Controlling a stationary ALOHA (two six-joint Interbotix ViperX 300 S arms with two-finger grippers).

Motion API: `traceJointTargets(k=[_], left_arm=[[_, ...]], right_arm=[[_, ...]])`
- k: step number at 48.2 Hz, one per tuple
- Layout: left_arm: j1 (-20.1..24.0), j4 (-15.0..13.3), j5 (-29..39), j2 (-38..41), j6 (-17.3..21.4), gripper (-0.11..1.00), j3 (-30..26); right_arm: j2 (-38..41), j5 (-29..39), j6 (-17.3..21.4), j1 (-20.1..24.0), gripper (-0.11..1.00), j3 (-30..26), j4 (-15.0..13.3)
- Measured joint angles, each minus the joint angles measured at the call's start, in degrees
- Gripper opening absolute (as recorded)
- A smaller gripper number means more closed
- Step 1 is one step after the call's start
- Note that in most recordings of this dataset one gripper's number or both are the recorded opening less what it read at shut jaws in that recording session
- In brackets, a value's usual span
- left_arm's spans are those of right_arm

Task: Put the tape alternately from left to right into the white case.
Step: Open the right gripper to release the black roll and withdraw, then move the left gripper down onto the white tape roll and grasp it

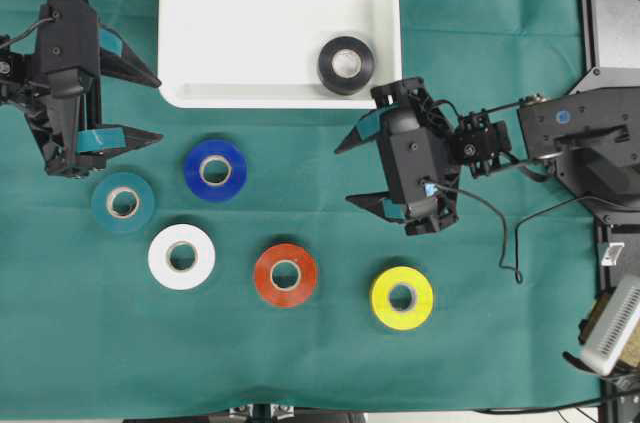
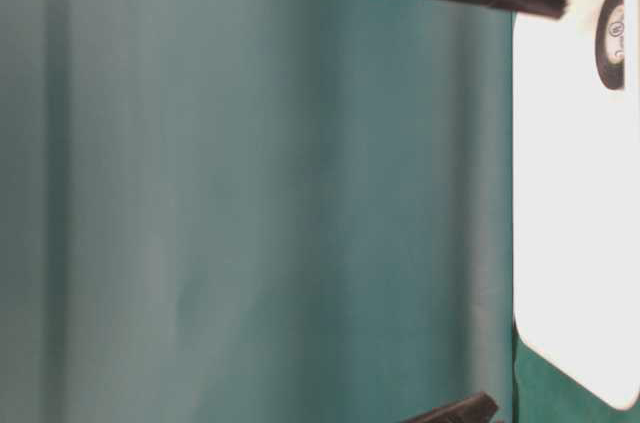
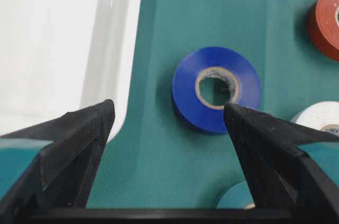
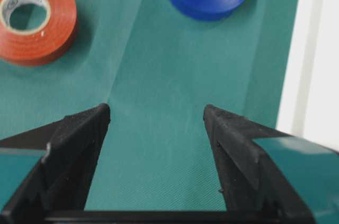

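Tape rolls: five on the green cloth (image 1: 500, 3), one in the white case (image 1: 270, 13).

Left gripper (image 1: 150, 106), at 9 o'clock in the overhead view: jaws spread wide, nothing between them, tips pointing toward 3 o'clock. Poised beside the case's lower left corner, above the cloth. From its wrist camera, black fingers (image 3: 79, 139) flanking bare cloth, with the blue roll (image 3: 216, 89) just ahead of the gap.

Right gripper (image 1: 348, 173), right of centre overhead: jaws likewise wide apart and empty, tips pointing toward 9 o'clock. Hovering just below the case's lower right corner. From its wrist camera, only cloth between the fingers (image 4: 233, 144), red roll (image 4: 33, 16) at 11 o'clock, blue roll at 12 o'clock, case rim along the 3 o'clock edge.

Outward from the left gripper, overhead: teal roll (image 1: 123, 202) just below it at 5 o'clock, blue roll at 4 o'clock, white roll (image 1: 181, 256) below both, toward 6 o'clock. Teal, blue and white lying flat, close together, none touching.

Outward from the right gripper, overhead: red roll at 8 o'clock, yellow roll (image 1: 402, 297) at 6 o'clock, both flat on the cloth and well apart from each other.

Black roll (image 1: 346, 64) lying flat inside the case, in its lower right corner, close to the rim, at 11 o'clock from the right gripper.

Case at 12 o'clock in the overhead view, sitting flat on the cloth.
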Motion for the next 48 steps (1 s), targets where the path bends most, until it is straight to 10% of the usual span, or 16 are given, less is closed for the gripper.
traceJointTargets(k=[26, 48], left_arm=[[-0.8, 0.0, 0.8, -0.1, -1.5, 0.64, 0.0], [-10.2, 0.0, 1.1, 0.0, -1.5, 0.64, 0.0]], right_arm=[[3.8, -0.9, 3.4, 0.0, 0.75, 0.5, -0.1], [3.8, -1.0, 3.7, 0.0, 0.75, 0.5, -0.1]])
